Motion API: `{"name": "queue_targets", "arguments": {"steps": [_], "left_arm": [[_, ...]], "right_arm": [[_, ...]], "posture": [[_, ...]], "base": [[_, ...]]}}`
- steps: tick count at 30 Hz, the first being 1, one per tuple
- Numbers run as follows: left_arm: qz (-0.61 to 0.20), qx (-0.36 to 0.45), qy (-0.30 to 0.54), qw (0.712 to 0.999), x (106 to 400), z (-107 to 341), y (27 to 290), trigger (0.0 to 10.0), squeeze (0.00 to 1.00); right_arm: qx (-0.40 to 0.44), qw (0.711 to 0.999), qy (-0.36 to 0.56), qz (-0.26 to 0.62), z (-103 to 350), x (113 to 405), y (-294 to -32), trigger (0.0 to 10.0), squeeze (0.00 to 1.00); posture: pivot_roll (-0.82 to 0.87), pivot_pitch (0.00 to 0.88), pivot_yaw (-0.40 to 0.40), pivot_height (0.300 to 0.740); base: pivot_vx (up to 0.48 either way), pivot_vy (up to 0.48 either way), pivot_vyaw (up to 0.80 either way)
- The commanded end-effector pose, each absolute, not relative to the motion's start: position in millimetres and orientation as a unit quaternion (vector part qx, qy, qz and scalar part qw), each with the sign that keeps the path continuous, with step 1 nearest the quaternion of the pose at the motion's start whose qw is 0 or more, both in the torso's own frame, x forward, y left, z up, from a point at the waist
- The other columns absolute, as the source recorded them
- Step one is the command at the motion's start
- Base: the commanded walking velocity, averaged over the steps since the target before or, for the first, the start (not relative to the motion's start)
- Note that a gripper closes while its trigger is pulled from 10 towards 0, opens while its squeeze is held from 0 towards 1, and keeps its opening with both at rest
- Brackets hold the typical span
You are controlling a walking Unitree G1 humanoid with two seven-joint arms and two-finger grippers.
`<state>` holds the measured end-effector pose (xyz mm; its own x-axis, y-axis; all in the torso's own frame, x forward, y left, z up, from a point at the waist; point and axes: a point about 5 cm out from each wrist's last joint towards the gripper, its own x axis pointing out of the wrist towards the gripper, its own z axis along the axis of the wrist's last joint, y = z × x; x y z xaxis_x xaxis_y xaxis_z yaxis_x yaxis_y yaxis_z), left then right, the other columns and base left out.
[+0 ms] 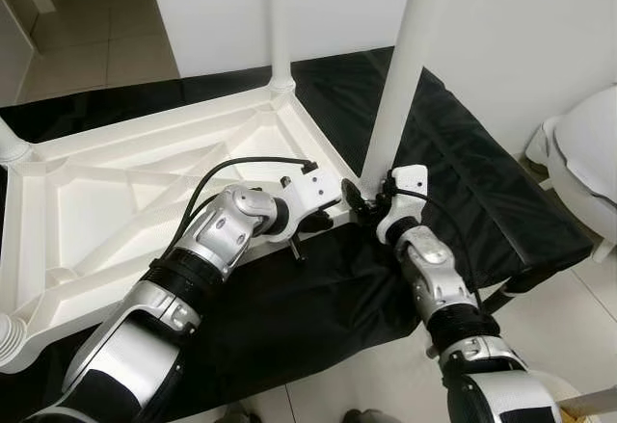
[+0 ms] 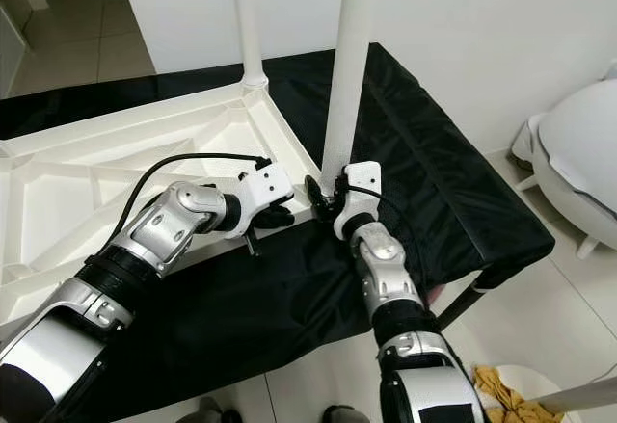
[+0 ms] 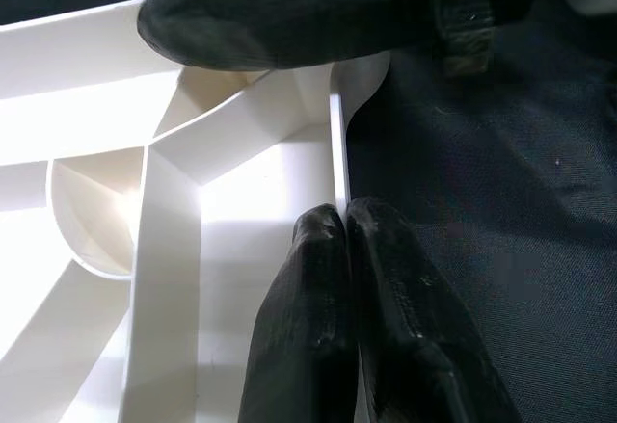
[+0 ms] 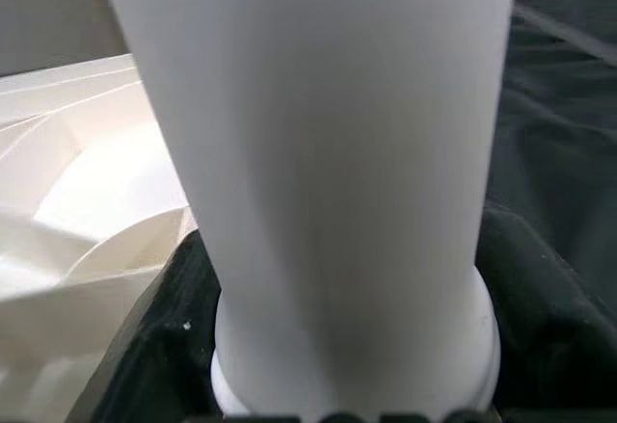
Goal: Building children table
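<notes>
Head views: the white tabletop (image 1: 116,201) lies upside down on a black-covered desk (image 1: 482,192). The right claw (image 1: 371,203) grips the base of an upright white leg (image 1: 400,66) at the near corner.

Left wrist view: the left claw (image 3: 345,223), fingers narrow, pinches the tabletop's rim.

Right wrist view: the leg stands directly ahead, touching.

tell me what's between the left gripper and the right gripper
The near right corner of the upside-down white tabletop, beside the foot of the white leg that the right gripper holds. The left gripper pinches the tabletop's edge wall there. Head views show it.
</notes>
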<state>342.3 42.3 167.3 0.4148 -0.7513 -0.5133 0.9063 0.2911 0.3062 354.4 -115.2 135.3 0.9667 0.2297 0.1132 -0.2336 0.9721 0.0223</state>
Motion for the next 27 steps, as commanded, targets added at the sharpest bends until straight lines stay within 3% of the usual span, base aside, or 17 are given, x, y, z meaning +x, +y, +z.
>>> {"name": "queue_targets", "arguments": {"steps": [1,4,10,11,12,17,18,21,22,23,24,27], "left_arm": [[-0.559,0.285,0.146,0.765,335.0,162.2,37.0,10.0,0.00],[-0.558,0.284,0.146,0.766,335.5,163.0,37.0,10.0,0.00],[-0.556,0.285,0.144,0.767,336.6,164.1,36.9,10.0,0.00],[-0.551,0.297,0.142,0.767,338.0,163.9,37.6,10.0,0.00],[-0.546,0.309,0.139,0.766,339.4,163.5,38.6,10.0,0.00],[-0.540,0.313,0.141,0.769,341.7,162.1,40.3,10.0,0.00],[-0.541,0.306,0.142,0.770,341.5,162.3,40.0,10.0,1.00],[-0.544,0.308,0.144,0.768,340.8,161.9,39.5,10.0,1.00],[-0.545,0.310,0.144,0.766,340.4,161.6,39.1,10.0,0.75],[-0.544,0.310,0.145,0.766,340.6,161.3,38.5,10.0,0.75],[-0.542,0.305,0.148,0.769,341.2,161.0,36.9,10.0,0.00],[-0.539,0.300,0.152,0.772,342.0,160.2,34.1,10.0,0.00]], "right_arm": [[0.060,0.997,-0.030,0.048,126.3,351.6,-114.6,0.0,0.00],[0.053,0.998,-0.035,0.009,128.3,347.5,-106.5,0.0,0.00],[0.044,0.998,-0.035,0.014,128.8,344.2,-95.4,0.0,0.00],[0.041,0.999,-0.032,0.011,128.8,345.2,-99.0,2.1,0.00],[0.041,0.999,-0.028,0.007,129.2,346.3,-102.5,10.0,0.00],[0.035,0.999,-0.025,-0.004,131.2,347.8,-107.9,10.0,0.00],[0.035,0.999,-0.024,-0.008,131.6,347.4,-107.8,10.0,0.00],[0.035,0.999,-0.022,-0.008,131.3,346.7,-107.2,10.0,0.00],[0.036,0.999,-0.020,-0.007,131.0,346.2,-106.8,10.0,0.00],[0.035,0.999,-0.020,-0.007,130.8,345.5,-106.1,10.0,0.00],[0.035,0.999,-0.019,-0.005,130.3,344.6,-105.4,10.0,0.00],[0.035,0.999,-0.016,-0.001,129.9,343.6,-104.4,10.0,0.00]], "posture": [[-0.06,0.075,0.052,0.740],[-0.06,0.083,0.053,0.740],[-0.06,0.088,0.058,0.740],[-0.07,0.089,0.059,0.740],[-0.07,0.091,0.059,0.740],[-0.07,0.090,0.060,0.740],[-0.07,0.091,0.062,0.740],[-0.07,0.092,0.063,0.740],[-0.07,0.092,0.063,0.740],[-0.08,0.092,0.064,0.740],[-0.08,0.094,0.067,0.740],[-0.08,0.097,0.067,0.740]], "base": [[0.000,0.000,0.00],[0.000,0.000,0.00],[0.000,0.000,0.00],[0.000,0.000,0.00],[0.000,0.000,0.00],[0.000,0.000,0.00],[0.000,0.000,0.00],[0.000,0.000,0.00],[0.000,0.000,0.00],[0.000,0.000,0.00],[0.000,0.000,0.00],[0.000,0.000,0.00]]}}
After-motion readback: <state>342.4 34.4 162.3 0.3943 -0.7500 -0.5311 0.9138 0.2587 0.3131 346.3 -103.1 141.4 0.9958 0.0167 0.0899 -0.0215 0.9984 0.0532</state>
